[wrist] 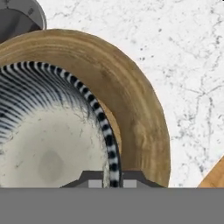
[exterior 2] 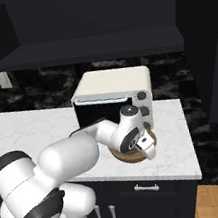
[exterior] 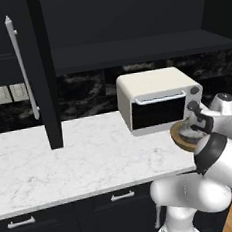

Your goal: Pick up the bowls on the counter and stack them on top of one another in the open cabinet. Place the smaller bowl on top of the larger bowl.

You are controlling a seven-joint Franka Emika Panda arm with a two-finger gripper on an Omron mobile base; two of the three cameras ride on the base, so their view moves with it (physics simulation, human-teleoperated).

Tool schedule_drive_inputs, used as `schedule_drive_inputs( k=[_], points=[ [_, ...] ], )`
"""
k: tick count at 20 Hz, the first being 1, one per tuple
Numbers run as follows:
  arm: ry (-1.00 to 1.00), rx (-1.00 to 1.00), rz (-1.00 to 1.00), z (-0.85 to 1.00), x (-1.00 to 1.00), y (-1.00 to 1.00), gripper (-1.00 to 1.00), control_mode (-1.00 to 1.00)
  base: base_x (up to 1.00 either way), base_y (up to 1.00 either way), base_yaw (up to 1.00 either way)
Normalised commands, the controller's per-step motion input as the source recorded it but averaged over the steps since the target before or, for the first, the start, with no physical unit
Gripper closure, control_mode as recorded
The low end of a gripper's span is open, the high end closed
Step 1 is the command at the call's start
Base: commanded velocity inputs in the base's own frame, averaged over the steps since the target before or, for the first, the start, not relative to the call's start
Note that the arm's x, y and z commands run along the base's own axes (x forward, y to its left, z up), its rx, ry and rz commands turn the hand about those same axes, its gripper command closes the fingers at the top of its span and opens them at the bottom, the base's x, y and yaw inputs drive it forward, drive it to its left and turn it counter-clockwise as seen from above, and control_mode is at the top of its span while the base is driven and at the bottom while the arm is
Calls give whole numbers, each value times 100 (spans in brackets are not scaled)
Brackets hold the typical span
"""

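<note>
Left base view: arm reaching in from the lower right, gripper (exterior: 196, 124) low over the larger bowl (exterior: 181, 137) at the right end of the counter (exterior: 67, 163), just in front of the cream toaster oven (exterior: 156, 99). Open cabinet (exterior: 131, 46) above, its dark shelf bare as far as visible, tall door (exterior: 38, 70) with the silver bar handle (exterior: 23, 66) swung out at left.

Right base view: same brown bowl (exterior 2: 134, 154) on the marble (exterior 2: 176, 134), mostly hidden under the wrist; gripper (exterior 2: 147, 145) down at its rim. Cabinet shelf (exterior 2: 90, 48) overhead, nothing seen on it.

Hand view: fingertips (wrist: 95, 183) pressed together on the striped rim of the smaller bowl (wrist: 48, 135), one inside, one outside. Pale speckled inside at left; smaller bowl seated inside the wooden larger bowl (wrist: 140, 113), both over the marble counter (wrist: 188, 65).

Judged progress: small bowl gripped at the rim and nested in the large one, but on the counter rather than in the cabinet. Nothing shelved yet; both bowls left to go up, larger one first, smaller on top.
</note>
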Motion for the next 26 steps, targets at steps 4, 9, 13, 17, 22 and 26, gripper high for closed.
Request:
schedule_drive_inputs(
  k=[4,9,13,17,22,26],
  points=[
    [0,-3,0,0,15,10,100,-100,0,0,0],
    [0,0,0,0,26,-8,100,-100,0,0,0],
    [0,0,0,0,6,-13,100,-100,0,0,0],
    [0,0,0,0,0,0,-100,-100,0,0,0],
    [-6,0,0,23,0,0,-100,-100,0,0,0],
    [-2,1,-1,46,-6,-4,-100,-100,0,0,0]
  ],
)
